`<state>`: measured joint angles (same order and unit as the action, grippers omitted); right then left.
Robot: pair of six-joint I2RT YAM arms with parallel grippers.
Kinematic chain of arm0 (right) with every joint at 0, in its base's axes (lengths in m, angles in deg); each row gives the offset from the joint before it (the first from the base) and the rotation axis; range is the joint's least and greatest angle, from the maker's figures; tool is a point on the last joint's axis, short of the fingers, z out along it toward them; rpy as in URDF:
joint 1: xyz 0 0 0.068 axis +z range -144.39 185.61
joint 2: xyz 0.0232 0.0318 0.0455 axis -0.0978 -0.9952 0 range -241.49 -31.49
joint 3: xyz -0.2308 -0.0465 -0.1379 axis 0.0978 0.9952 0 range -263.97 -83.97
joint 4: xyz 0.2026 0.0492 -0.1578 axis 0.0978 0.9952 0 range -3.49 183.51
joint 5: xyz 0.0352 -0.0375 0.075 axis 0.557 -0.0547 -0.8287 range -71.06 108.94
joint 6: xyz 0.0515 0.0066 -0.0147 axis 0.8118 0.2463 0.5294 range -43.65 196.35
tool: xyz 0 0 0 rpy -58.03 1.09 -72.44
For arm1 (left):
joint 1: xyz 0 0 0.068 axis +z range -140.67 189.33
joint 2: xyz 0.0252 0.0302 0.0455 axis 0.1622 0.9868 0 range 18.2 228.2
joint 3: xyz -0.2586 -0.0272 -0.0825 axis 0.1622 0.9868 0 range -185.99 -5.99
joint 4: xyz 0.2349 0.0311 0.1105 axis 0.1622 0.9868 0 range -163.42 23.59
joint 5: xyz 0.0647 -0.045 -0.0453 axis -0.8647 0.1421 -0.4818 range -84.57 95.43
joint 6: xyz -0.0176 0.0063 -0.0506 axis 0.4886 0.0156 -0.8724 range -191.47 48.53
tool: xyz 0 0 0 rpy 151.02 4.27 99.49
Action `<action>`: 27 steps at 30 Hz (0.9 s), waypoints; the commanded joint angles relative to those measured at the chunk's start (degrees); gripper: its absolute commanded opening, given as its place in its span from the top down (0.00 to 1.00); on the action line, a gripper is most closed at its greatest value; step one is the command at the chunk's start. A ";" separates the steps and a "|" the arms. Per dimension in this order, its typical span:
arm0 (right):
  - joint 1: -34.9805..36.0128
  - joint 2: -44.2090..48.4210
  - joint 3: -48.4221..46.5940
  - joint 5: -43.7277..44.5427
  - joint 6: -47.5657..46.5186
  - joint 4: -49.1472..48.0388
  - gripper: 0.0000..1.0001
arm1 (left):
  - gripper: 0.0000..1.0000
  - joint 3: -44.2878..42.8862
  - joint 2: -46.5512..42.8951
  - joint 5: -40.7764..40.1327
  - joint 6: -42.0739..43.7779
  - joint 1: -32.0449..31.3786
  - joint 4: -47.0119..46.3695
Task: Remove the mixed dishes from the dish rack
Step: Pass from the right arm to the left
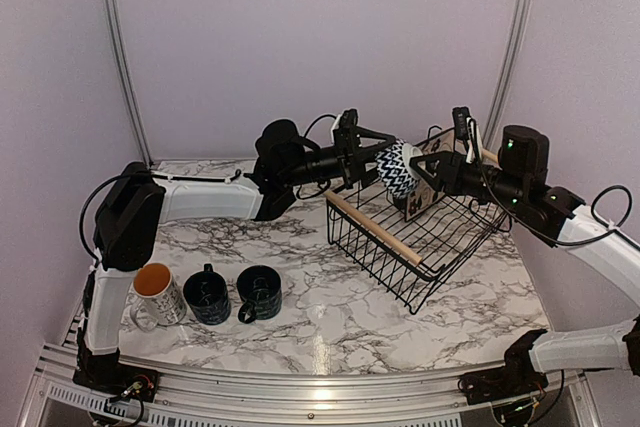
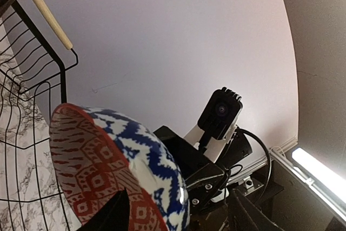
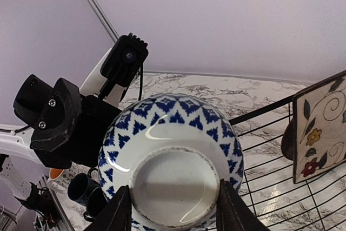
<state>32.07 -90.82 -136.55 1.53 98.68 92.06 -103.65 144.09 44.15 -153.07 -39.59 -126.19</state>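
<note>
Top view: the bowl hangs in the air above the far side of the dish rack, btw. the two grippers. The left gripper reaches it from the left, the right gripper from the right. The square plate stands on edge inside the rack, just beside the right gripper. On the marble table, front left and well apart from the rack, stand in a row the white mug w/ orange inside, a dark mug and a second dark mug.

Left wrist view: the bowl shows its red patterned inside, blue-white outside at right. The left jaws are apart and straddle the rim. One finger is before the inside, the other is outside w/ a gap to the wall, so no clamp.

Right wrist view: the bowl's white foot fills the centre. The right jaws stand approx. half wide, one finger at each side of the foot ring, touching it, i.e. holding the bowl. The plate is at the right edge, in the rack wires.
</note>
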 commanded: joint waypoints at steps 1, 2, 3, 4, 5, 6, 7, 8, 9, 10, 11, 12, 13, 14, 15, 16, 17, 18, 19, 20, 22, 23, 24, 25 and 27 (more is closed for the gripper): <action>-0.27 1.22 -1.01 -2.65 1.23 -4.95 0.72 | 0.43 1.89 0.67 1.71 -7.99 -0.47 -13.91; -0.31 1.28 -0.99 -2.71 1.22 -4.97 0.72 | 0.45 2.50 0.41 1.64 -8.53 -0.57 -14.92; -0.27 1.37 -0.81 -2.98 1.09 -5.00 0.72 | 0.47 2.89 0.23 1.56 -8.80 -0.64 -15.33; -0.27 1.46 -0.69 -3.20 1.06 -4.97 0.72 | 0.49 3.19 -0.03 1.61 -8.79 -0.80 -15.33; -0.27 1.61 -0.61 -3.34 1.07 -6.53 0.72 | 0.51 3.34 -0.19 1.74 -8.53 -0.97 -14.94; -0.27 1.64 -0.59 -3.53 1.00 -6.82 0.72 | 0.53 3.36 -0.35 1.99 -8.17 -1.08 -14.33; -0.27 1.67 -0.57 -3.64 0.92 -6.85 0.72 | 0.54 3.36 -0.50 2.21 -7.87 -1.27 -13.58; -0.27 1.63 -0.57 -3.82 0.84 -6.84 0.72 | 0.57 3.36 -0.55 2.26 -7.54 -1.38 -12.80; -0.27 1.62 -0.58 -4.03 0.73 -6.79 0.72 | 0.58 3.36 -0.63 2.39 -7.38 -1.61 -12.50; -0.27 1.66 -0.60 -4.16 0.66 -6.77 0.72 | 0.60 3.36 -0.63 2.42 -7.35 -1.72 -12.45; -0.27 1.73 -0.57 -4.38 0.62 -6.82 0.72 | 0.64 3.36 -0.60 2.49 -7.42 -1.89 -12.44; -0.27 1.76 -0.52 -4.53 0.54 -6.85 0.72 | 0.67 3.30 -0.56 2.50 -7.53 -1.92 -12.40; -0.27 1.75 -0.58 -4.70 0.50 -6.86 0.72 | 0.70 3.35 -0.49 2.50 -7.71 -2.00 -12.59; -0.27 1.76 -0.45 -4.91 0.48 -6.86 0.72 | 0.74 3.40 -0.57 2.50 -7.89 -2.03 -12.82; -0.27 1.74 -0.42 -5.11 0.44 -6.86 0.72 | 0.77 3.51 -0.63 2.42 -8.02 -2.01 -13.12; -0.27 1.80 -0.42 -5.37 0.40 -6.85 0.72 | 0.80 3.61 -0.83 2.34 -8.16 -2.03 -13.35; -0.27 1.84 -0.42 -5.69 0.28 -6.85 0.72 | 0.83 3.70 -1.05 2.37 -8.15 -1.99 -13.43; -0.27 1.85 -0.42 -6.01 0.25 -6.78 0.72 | 0.86 3.78 -1.33 2.41 -8.01 -2.02 -13.45; -0.27 1.85 -0.45 -6.30 0.16 -6.78 0.72 | 0.89 3.98 -1.70 2.49 -7.81 -1.98 -13.49; -0.27 1.93 -0.43 -6.70 0.07 -6.77 0.71 | 0.92 4.37 -2.40 2.54 -7.48 -1.95 -13.28; -0.27 1.94 -0.42 -7.16 -0.08 -6.62 0.68 | 0.97 5.23 -3.89 2.59 -6.31 -1.95 -12.49; -0.22 1.99 -0.47 -7.44 -0.13 -6.60 0.65 | 0.99 5.76 -4.74 2.59 -5.43 -1.89 -11.67; -0.20 2.09 -0.39 -7.69 -0.19 -6.52 0.61 | 1.00 6.33 -5.62 2.59 -4.47 -1.81 -10.88; -0.19 2.13 -0.35 -7.90 -0.30 -6.51 0.56 | 1.00 7.12 -6.81 2.59 -3.39 -1.64 -9.88; -0.25 2.35 -0.40 -8.16 -0.48 -6.34 0.46 | 1.00 8.80 -9.29 2.51 -1.06 -1.12 -7.51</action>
<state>32.05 -89.97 -136.20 -5.25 100.03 88.89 -97.40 140.94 44.96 -158.19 -40.77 -137.58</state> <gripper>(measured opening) 0.477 0.090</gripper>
